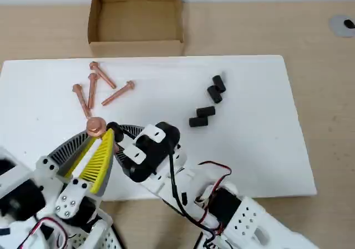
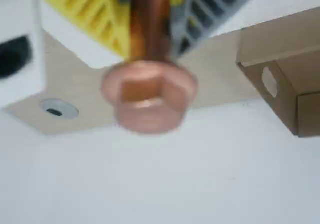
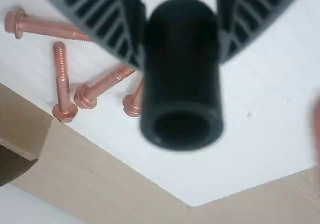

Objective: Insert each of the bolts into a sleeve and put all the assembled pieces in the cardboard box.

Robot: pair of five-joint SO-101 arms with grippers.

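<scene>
Bolt [image 2: 149, 92] sits clenched in my left gripper [image 2: 150, 14], head poking beyond the jaws; my right gripper [image 3: 180, 29] grasps a sleeve [image 3: 181, 99]. I judge insertion is in hand: next, line bore with shank and push.

We take this for a robotics lab or a hobby workbench. In the lower part of the high view, the left arm [image 1: 61, 199] and the right arm [image 1: 244, 216] are built of white printed parts, with a bare servo motor [image 1: 224, 204] and loose red and black wires [image 1: 216, 166]. They stand at a pale wooden table [image 1: 321, 38] covered by a white sheet [image 1: 249, 149]. A round cable grommet [image 1: 342, 25] sits at upper right. Copper bolts [image 1: 92, 91], black sleeves [image 1: 206, 111] and a plain cardboard box [image 1: 136, 48] lie there as practice pieces.
</scene>
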